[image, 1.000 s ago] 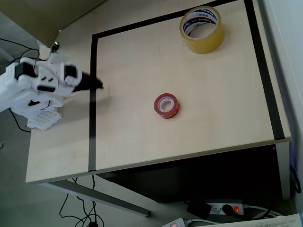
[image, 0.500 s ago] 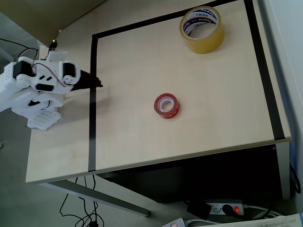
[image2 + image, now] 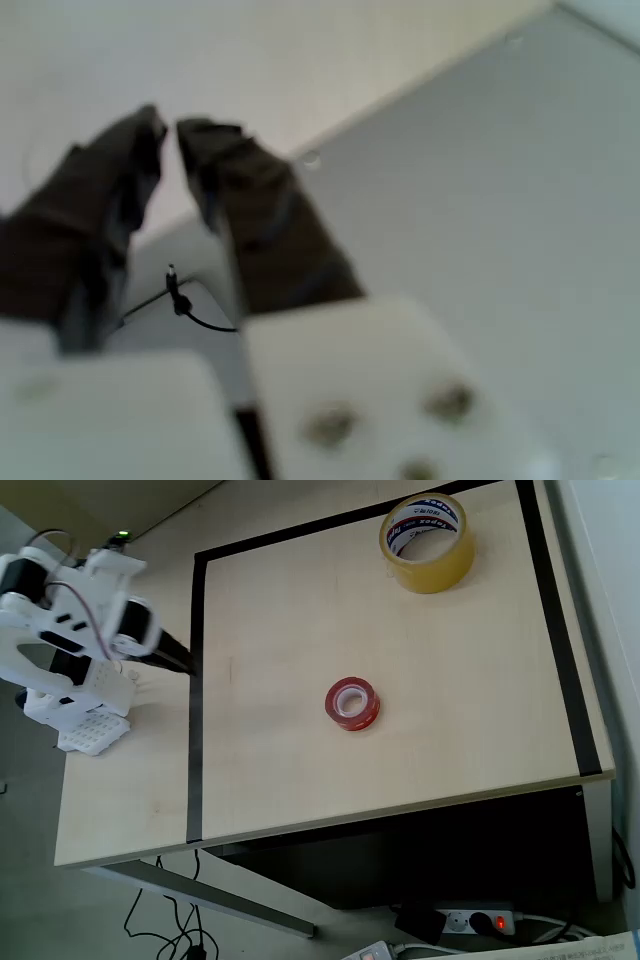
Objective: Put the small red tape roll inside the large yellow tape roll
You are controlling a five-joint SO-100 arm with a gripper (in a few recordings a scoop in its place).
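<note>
The small red tape roll (image 3: 351, 703) lies flat near the middle of the pale wooden table. The large yellow tape roll (image 3: 427, 542) lies flat at the back right, its hole facing up and nothing inside it. My gripper (image 3: 184, 661) hovers at the table's left side, over the black tape line, far from both rolls. In the wrist view its dark fingers (image 3: 250, 230) stand with the tips almost together and nothing between them, the gripper (image 3: 170, 125) pointing at a blurred pale background.
A black tape border (image 3: 196, 700) frames the work area on the table (image 3: 450, 680). The white arm base (image 3: 80, 725) stands at the left edge. The table's front edge drops off, with a power strip (image 3: 470, 920) and cables on the floor below.
The arm has drawn back to the left and lifted, so the gripper tip has retreated from inside the black line to over it. Both rolls have stayed put.
</note>
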